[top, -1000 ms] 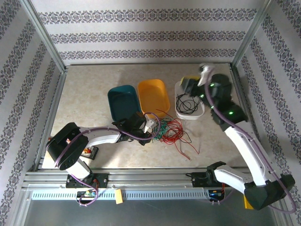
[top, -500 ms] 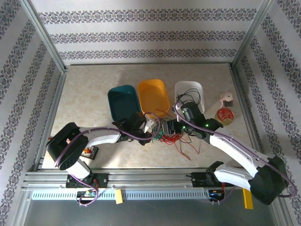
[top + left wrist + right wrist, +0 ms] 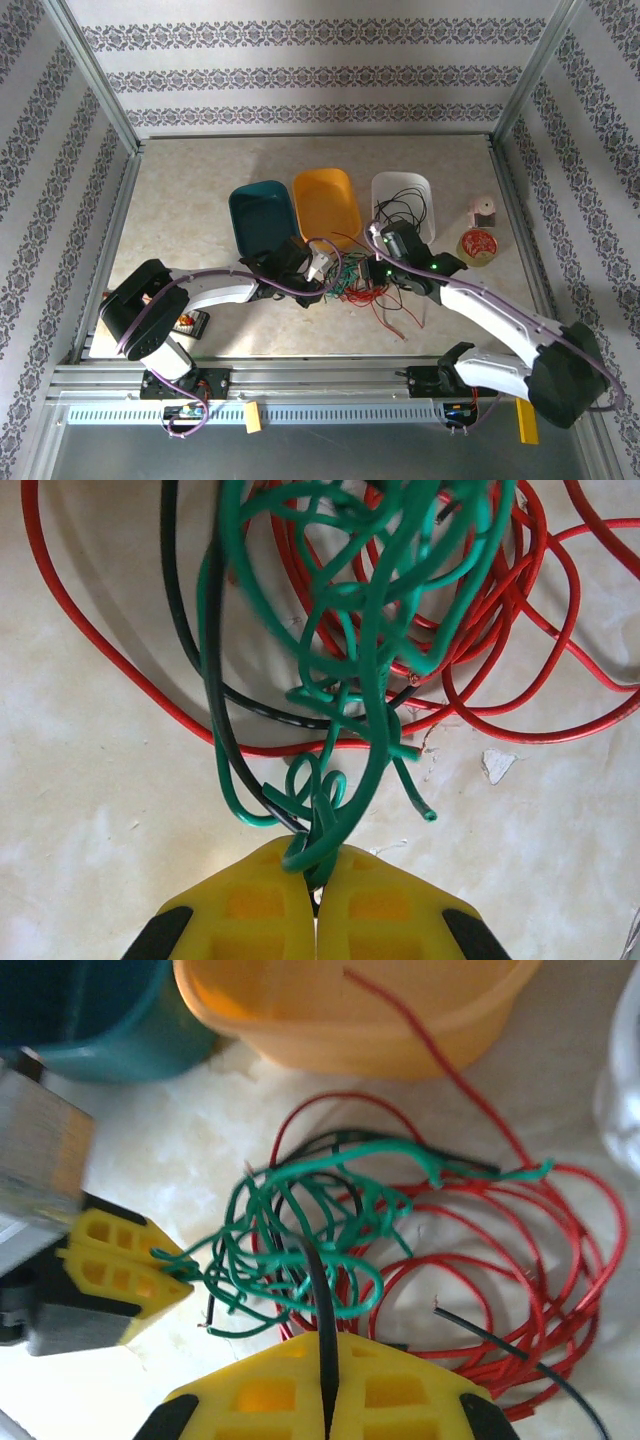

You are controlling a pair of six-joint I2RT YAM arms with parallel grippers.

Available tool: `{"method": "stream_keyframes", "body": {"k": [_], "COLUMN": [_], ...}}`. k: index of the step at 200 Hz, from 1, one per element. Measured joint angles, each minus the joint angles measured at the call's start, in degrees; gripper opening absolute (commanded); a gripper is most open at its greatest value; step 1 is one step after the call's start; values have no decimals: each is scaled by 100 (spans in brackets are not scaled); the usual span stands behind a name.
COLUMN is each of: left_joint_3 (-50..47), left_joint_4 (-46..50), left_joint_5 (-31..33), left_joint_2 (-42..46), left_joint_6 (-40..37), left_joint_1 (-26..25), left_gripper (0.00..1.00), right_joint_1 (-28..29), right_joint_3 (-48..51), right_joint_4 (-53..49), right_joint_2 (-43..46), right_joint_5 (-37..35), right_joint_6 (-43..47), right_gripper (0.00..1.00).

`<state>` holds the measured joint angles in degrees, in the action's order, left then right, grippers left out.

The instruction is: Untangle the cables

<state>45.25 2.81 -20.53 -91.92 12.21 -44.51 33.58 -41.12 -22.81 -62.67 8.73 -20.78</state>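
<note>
Note that the left gripper (image 3: 315, 885) is pressed together on a loop of the green cable (image 3: 325, 825). It probably anchors the cables (image 3: 385, 300), which lie tangled at the worktop's middle. The right gripper (image 3: 328, 1360) pinches the black cable (image 3: 318, 1290), probably so you can draw it free against that anchor. Behind stand a teal bin (image 3: 262, 215), an orange bin (image 3: 325, 205) and a white bin (image 3: 400, 190), likely for sorted cables. The worktop (image 3: 180, 200) is pale and marbled, and striped patterned walls (image 3: 300, 70) enclose it.
</note>
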Motion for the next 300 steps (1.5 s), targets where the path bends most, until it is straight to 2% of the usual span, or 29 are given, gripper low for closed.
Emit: {"method": "stream_keyframes", "body": {"k": [35, 92, 167, 219, 256, 300], "left_joint_3": [0, -2, -4, -15, -15, -15], "left_joint_4": [-7, -11, -22, -33, -17, 103], "left_joint_5": [0, 0, 2, 114, 164, 313], "left_joint_2": [-31, -31, -31, -9, 31, 144], "left_joint_6": [0, 2, 2, 2, 2, 2], "left_joint_1": [0, 2, 2, 2, 2, 2], "left_gripper": [0, 0, 0, 0, 0, 0], "right_joint_1": [-11, -251, -1152, -1888, -2192, -2334], "right_joint_3": [-282, -1222, -2133, -2863, -2830, -2326], "right_joint_4": [-162, -267, 267, 776, 975, 1161], "right_joint_2": [673, 835, 1073, 162, -855, -1340], "right_joint_5": [-273, -566, -1110, -1298, -1303, -1322], "right_joint_6": [17, 264, 426, 444, 297, 146], "right_gripper": [0, 0, 0, 0, 0, 0]}}
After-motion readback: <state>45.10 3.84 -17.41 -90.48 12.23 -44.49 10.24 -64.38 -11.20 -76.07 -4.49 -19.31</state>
